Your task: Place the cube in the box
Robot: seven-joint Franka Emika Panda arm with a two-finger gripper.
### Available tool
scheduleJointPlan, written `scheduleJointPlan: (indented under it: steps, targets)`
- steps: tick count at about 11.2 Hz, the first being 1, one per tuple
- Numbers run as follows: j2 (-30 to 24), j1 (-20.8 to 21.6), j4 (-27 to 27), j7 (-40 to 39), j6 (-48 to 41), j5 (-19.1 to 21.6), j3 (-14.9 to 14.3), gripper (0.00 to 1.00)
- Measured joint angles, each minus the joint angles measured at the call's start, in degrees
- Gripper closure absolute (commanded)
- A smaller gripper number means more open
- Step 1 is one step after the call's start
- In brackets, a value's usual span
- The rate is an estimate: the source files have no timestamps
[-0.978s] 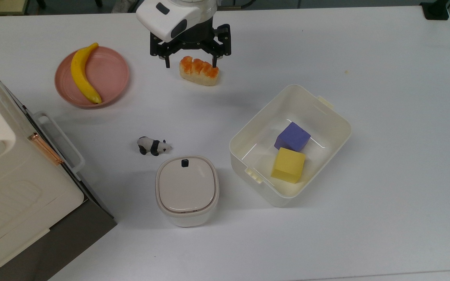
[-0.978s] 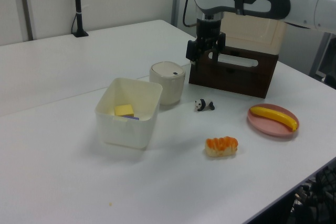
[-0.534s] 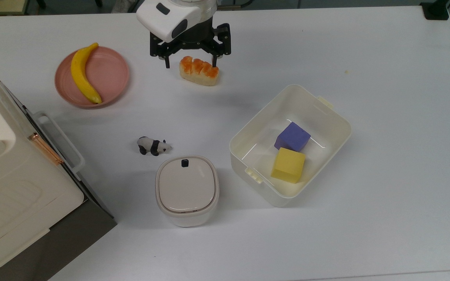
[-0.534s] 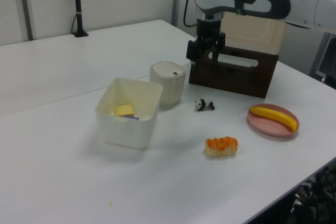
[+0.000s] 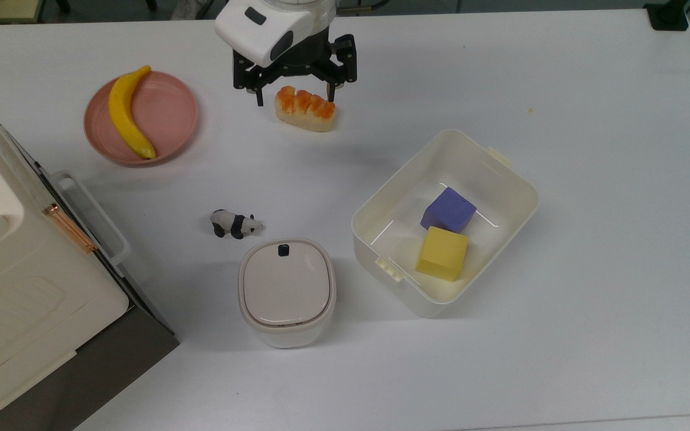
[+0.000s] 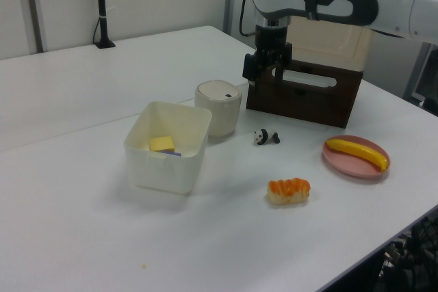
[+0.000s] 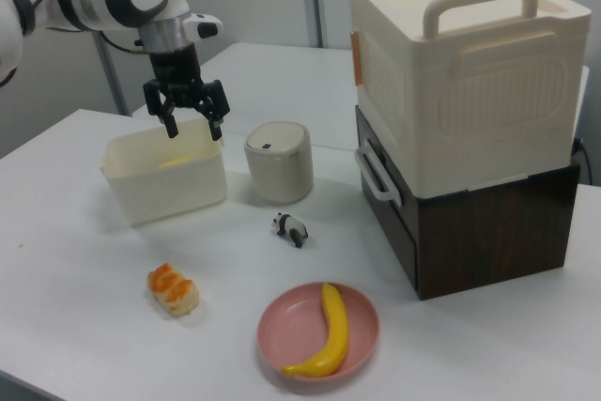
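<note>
Cubes, yellow [image 5: 441, 253] and purple [image 5: 448, 209], sit in box [image 5: 381, 205], frame right. Gripper [image 5: 294, 94] open, empty, top centre; dropping risks bumping bread [image 5: 305, 108].

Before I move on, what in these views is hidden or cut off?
- Purple cube: in the left view, mostly hidden behind the box wall.
- Both cubes: in the right view, screened by the box's near wall.
- Lidded container: contents covered by its lid.
- Arm: cut off by the top view's upper edge.
</note>
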Motion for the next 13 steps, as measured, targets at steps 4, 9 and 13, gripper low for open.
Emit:
scheduleJointPlan:
  steps: [4, 9, 13]
  targets:
    - [0.01, 0.00, -0.98, -0.80, -0.06, 0.00, 0.00, 0.00]
    - [0.01, 0.03, -1.10, -2.07, -0.24, 0.00, 0.02, 0.00]
    - [0.09, 0.07, -2.56, -3.68, -0.85, 0.01, 0.06, 0.00]
